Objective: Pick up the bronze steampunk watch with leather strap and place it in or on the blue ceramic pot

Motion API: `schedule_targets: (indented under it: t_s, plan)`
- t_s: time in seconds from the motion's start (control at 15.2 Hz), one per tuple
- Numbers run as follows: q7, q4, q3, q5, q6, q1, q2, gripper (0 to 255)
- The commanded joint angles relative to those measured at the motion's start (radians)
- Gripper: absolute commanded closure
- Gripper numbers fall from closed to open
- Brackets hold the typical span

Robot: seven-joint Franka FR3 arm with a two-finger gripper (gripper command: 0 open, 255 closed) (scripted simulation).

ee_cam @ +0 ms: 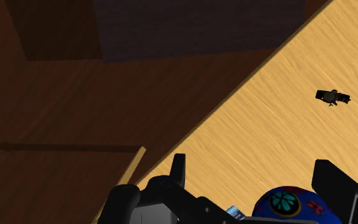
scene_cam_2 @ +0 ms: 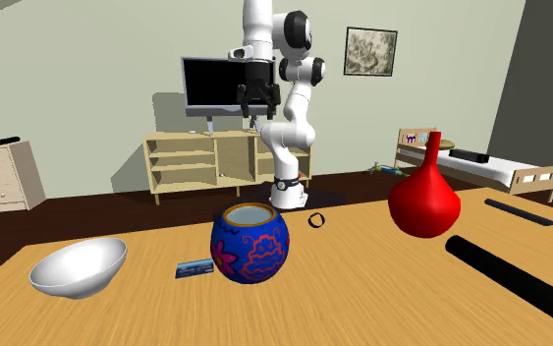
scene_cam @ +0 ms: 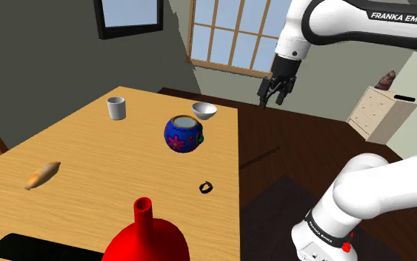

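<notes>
The watch (scene_cam: pixel 206 187) is a small dark ring lying on the wooden table (scene_cam: pixel 88 148) near the edge that faces the stand; it also shows as the watch (scene_cam_2: pixel 316 220) and the watch (ee_cam: pixel 332 97). The blue pot (scene_cam: pixel 184 134) with painted flowers stands upright mid-table, open at the top, also seen as the pot (scene_cam_2: pixel 250 243) and the pot (ee_cam: pixel 292 203). My gripper (scene_cam: pixel 275 95) hangs high in the air beyond the table's edge, over the dark floor, far from both. The gripper (ee_cam: pixel 254 167) is open with nothing between its fingers.
A white bowl (scene_cam: pixel 204 111) sits just behind the pot and a grey cup (scene_cam: pixel 116 108) farther left. A red vase (scene_cam: pixel 149 237) and a black cylinder (scene_cam: pixel 21 248) stand near the front. A tan bread-like piece (scene_cam: pixel 42 175) lies left. A small blue card (scene_cam_2: pixel 194 267) rests beside the pot.
</notes>
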Motion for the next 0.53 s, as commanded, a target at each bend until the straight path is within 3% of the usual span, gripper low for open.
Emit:
schedule_targets:
  t_s: [0.0, 0.46]
  plan:
    - [0.000, 0.000, 0.000, 0.000, 0.000, 0.000, 0.000, 0]
    - [0.112, -0.167, 0.103, 0.081, 0.196, 0.041, 0.019, 0]
